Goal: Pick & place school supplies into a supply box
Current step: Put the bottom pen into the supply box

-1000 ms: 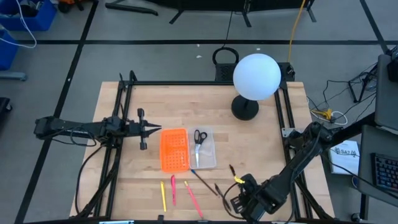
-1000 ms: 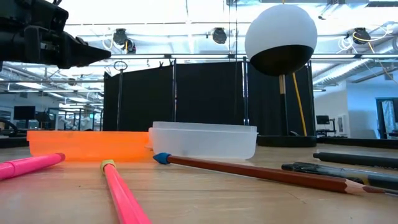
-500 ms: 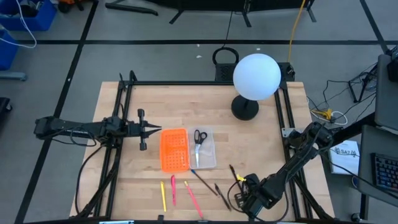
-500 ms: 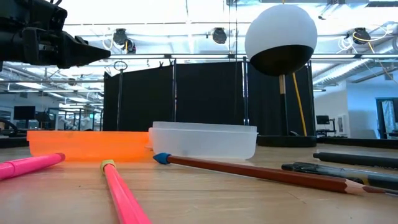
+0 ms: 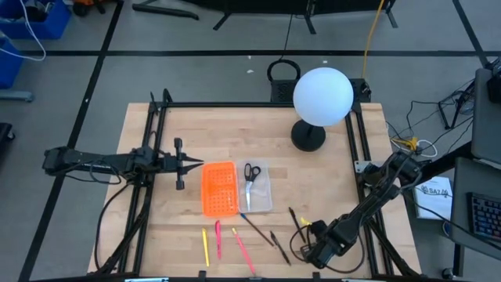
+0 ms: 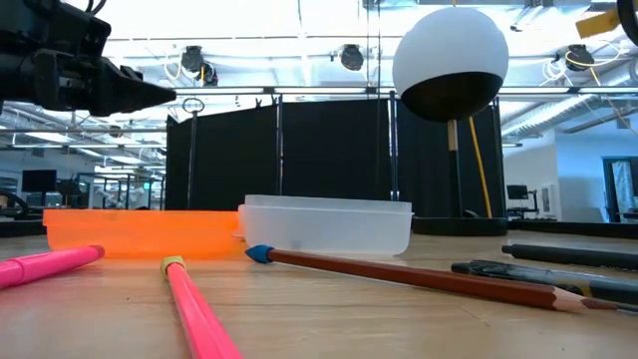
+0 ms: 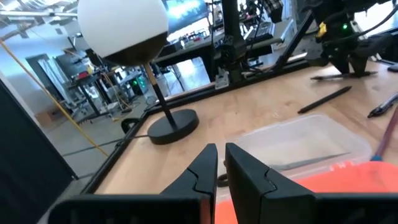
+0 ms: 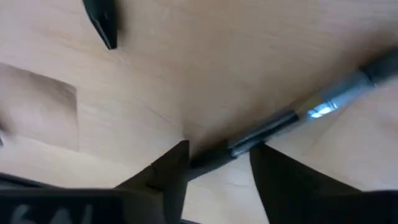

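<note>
R gripper [image 8: 214, 163] sat low right, fingers apart around a black pen [image 8: 273, 127], not squeezing. L gripper [image 7: 220, 168] at mid-left was nearly closed, empty.

You look straight down from overhead, and level along the tabletop from its near edge. Both views share the clear tray [image 5: 259, 188] [image 6: 329, 226]; wrist cameras sit closer.

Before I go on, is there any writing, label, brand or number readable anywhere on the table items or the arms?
None can be read.
Dark pen with silver band between the right tool's fingers: no print legible.
White sheet beside the table: marks too small to read.
Clear plastic tray and orange perforated panel: no text visible.
</note>
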### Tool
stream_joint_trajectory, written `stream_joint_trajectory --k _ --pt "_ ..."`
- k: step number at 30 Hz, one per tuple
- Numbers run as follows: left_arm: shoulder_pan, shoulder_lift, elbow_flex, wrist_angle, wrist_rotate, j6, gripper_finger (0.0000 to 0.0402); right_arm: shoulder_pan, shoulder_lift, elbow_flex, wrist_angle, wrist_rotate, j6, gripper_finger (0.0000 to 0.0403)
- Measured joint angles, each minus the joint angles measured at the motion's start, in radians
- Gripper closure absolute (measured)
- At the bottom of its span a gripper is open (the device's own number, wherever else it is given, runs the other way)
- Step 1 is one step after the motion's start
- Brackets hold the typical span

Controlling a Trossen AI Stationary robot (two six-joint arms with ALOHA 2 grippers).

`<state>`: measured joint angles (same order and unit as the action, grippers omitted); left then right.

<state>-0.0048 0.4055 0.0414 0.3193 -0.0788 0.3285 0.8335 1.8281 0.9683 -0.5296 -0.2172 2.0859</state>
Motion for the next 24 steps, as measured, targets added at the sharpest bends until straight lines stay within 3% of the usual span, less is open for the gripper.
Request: stream_joint_trajectory --k 8,16,24 --pt "0.000 0.000 0.000 -0.011 0.000 -0.068 0.0360 0.006 -0.003 -0.033 0.015 -0.012 -0.071 0.0377" --pt "0.000 0.000 0.000 -0.010 -0.001 -0.080 0.0360 0.007 -0.026 -0.035 0.005 0.023 -0.105 0.0375" --pt "0.000 0.000 0.000 -0.009 -0.001 -0.105 0.0360 -0.006 -0.204 -0.039 -0.021 0.279 -0.112 0.0378"
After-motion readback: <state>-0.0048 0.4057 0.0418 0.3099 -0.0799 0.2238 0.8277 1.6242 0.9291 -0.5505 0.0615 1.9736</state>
